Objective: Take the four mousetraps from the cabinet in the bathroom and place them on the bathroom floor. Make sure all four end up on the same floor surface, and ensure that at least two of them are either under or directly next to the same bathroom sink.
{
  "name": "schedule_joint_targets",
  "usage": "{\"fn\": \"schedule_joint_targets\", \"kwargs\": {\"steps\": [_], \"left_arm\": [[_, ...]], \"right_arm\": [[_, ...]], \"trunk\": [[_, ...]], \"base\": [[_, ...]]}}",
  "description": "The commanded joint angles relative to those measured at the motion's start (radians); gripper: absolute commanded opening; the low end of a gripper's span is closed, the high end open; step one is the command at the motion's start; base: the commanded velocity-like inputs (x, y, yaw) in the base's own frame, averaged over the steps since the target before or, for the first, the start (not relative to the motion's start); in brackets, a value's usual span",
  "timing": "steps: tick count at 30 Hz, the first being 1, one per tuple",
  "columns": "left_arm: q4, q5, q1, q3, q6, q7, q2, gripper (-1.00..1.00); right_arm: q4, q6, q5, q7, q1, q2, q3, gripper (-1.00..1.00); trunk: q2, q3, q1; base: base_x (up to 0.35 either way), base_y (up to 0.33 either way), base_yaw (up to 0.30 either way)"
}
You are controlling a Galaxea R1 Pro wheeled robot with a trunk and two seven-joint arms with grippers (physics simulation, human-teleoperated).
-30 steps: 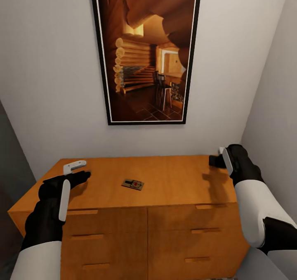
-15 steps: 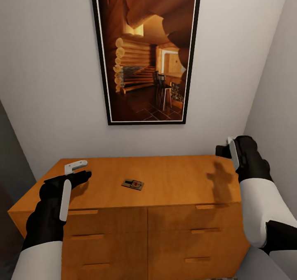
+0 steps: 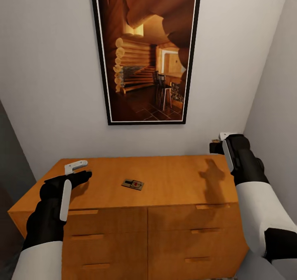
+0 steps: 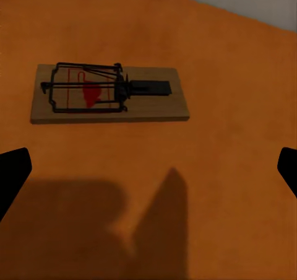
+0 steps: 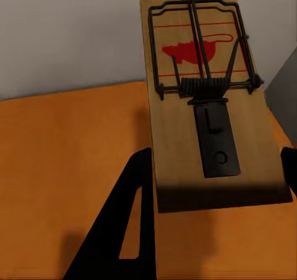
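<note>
right gripper (image 3: 218, 141) fingers hold one mousetrap (image 5: 204, 100) above the cabinet (image 3: 173, 181), left gripper (image 3: 76, 166) fingers wide; next, carry it to the floor.

The head camera looks forward and down over the low orange-brown wooden cabinet (image 3: 165, 176) toward the wall. Both wrist cameras sit close above that cabinet top (image 4: 235, 57) (image 5: 62, 144), which all 3 views share.

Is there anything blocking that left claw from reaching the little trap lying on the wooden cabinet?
Nothing visible does. The left gripper hovers open over the cabinet top, and only bare wood lies between it and the mousetrap.
</note>
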State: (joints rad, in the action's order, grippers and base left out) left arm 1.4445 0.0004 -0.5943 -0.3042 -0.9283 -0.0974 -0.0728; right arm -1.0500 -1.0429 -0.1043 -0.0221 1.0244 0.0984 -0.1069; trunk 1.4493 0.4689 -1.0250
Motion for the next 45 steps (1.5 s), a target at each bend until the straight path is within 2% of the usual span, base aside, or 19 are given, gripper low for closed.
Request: {"fn": "schedule_joint_targets", "kwargs": {"steps": [1,8,33,38,43,45], "left_arm": [[0.001,0.001,-0.001,-0.001,-0.004,-0.002,-0.001,1.0],[0.001,0.001,-0.001,-0.001,-0.004,-0.002,-0.001,1.0],[-0.002,-0.008,-0.001,0.0,-0.004,-0.004,-0.001,1.0],[-0.009,-0.006,-0.001,0.003,-0.006,-0.005,-0.004,1.0],[-0.027,-0.006,-0.001,0.056,-0.049,-0.004,-0.004,1.0],[-0.031,-0.008,-0.001,0.098,-0.081,-0.004,-0.004,1.0]], "right_arm": [[-0.002,-0.004,-0.006,0.005,-0.006,-0.001,0.0,-1.0],[-0.003,-0.004,-0.005,0.01,-0.022,-0.003,0.001,-1.0],[0.01,-0.004,-0.003,0.01,-0.029,-0.003,0.001,-1.0],[0.01,-0.004,-0.005,0.012,-0.029,0.0,0.0,-1.0],[0.01,-0.004,-0.003,0.017,-0.029,0.006,0.0,-1.0],[0.011,-0.004,-0.004,0.027,-0.029,0.008,0.0,-1.0]], "trunk": [[0.001,0.001,0.0],[0.001,0.001,0.0],[0.001,0.001,0.0],[0.001,0.001,0.0],[0.001,0.001,0.0],[0.001,0.001,0.0]], "base": [[0.0,0.0,0.0],[0.0,0.0,0.137],[0.0,0.0,0.263],[0.0,0.0,0.07],[0.0,0.0,0.006],[0.0,0.0,0.001]]}}
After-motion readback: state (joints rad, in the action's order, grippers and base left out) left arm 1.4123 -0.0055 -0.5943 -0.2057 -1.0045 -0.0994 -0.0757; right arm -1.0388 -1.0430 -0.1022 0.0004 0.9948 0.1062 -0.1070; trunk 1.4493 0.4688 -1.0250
